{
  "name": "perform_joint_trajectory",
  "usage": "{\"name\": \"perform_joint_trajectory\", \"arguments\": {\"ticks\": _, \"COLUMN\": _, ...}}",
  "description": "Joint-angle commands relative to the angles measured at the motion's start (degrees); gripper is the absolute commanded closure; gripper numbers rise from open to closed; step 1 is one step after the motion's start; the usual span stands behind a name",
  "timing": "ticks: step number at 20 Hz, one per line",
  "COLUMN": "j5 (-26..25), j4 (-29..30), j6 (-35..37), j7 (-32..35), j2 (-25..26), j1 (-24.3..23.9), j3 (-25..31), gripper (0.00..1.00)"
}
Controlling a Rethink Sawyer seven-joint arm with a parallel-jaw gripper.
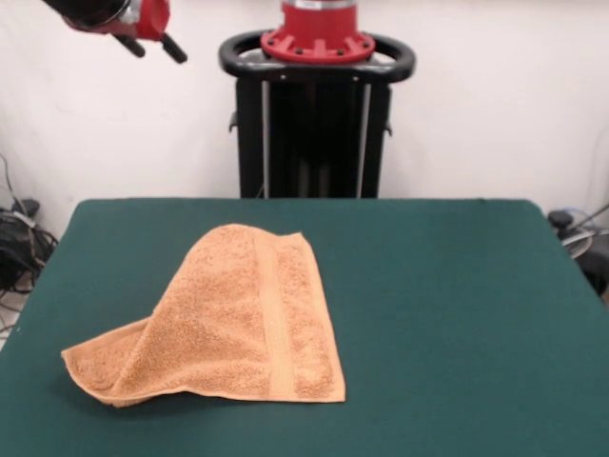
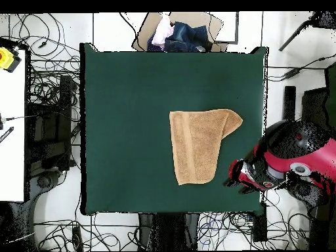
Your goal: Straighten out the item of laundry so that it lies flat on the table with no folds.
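Green felt table (image 1: 457, 314), folded towel (image 1: 238, 324), white wall, cables, pincer (image 1: 152, 46) empty, spread unclear

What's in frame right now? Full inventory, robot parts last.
Orange-tan terry-cloth towel: 1, partly folded over, on the table.
Dark green felt-topped rectangular table: 1, centre of view.
Cardboard box with dark and pale clothes: 1, off the table's edge opposite the pedestal.
Black cables: many, on the floor around the table.
Black pedestal with red top: 1, behind the table.
Red-and-black gripper: 1, raised, over the table near its side edge, clear of the towel.
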Motion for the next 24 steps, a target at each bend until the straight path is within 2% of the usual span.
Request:
{"name": "perform_joint_trajectory", "arguments": {"ticks": 1, "j5": -0.9, "j4": 9.5, "j6": -7.3, "j7": -7.4, "j2": -1.6, "j1": 0.2, "j3": 4.8, "gripper": 0.00}}
{"name": "perform_joint_trajectory", "arguments": {"ticks": 6, "j5": 1.4, "j4": 10.0, "j6": -11.4, "j7": -4.9, "j2": 0.8, "j1": -0.2, "j3": 6.0, "gripper": 0.00}}
{"name": "perform_joint_trajectory", "arguments": {"ticks": 10, "j5": 3.7, "j4": 13.0, "j6": -15.5, "j7": -4.9, "j2": 0.3, "j1": -0.8, "j3": 6.6, "gripper": 0.00}}
{"name": "perform_joint_trajectory", "arguments": {"ticks": 17, "j5": 2.9, "j4": 15.6, "j6": -18.9, "j7": -4.8, "j2": -0.3, "j1": -0.8, "j3": 6.7, "gripper": 0.00}}
{"name": "perform_joint_trajectory", "arguments": {"ticks": 20, "j5": 2.7, "j4": 15.9, "j6": -21.3, "j7": -4.6, "j2": 1.3, "j1": -0.8, "j3": 7.4, "gripper": 0.00}}
{"name": "perform_joint_trajectory", "arguments": {"ticks": 24, "j5": -0.2, "j4": 14.3, "j6": -25.8, "j7": -4.2, "j2": 5.4, "j1": -1.3, "j3": 7.8, "gripper": 0.00}}
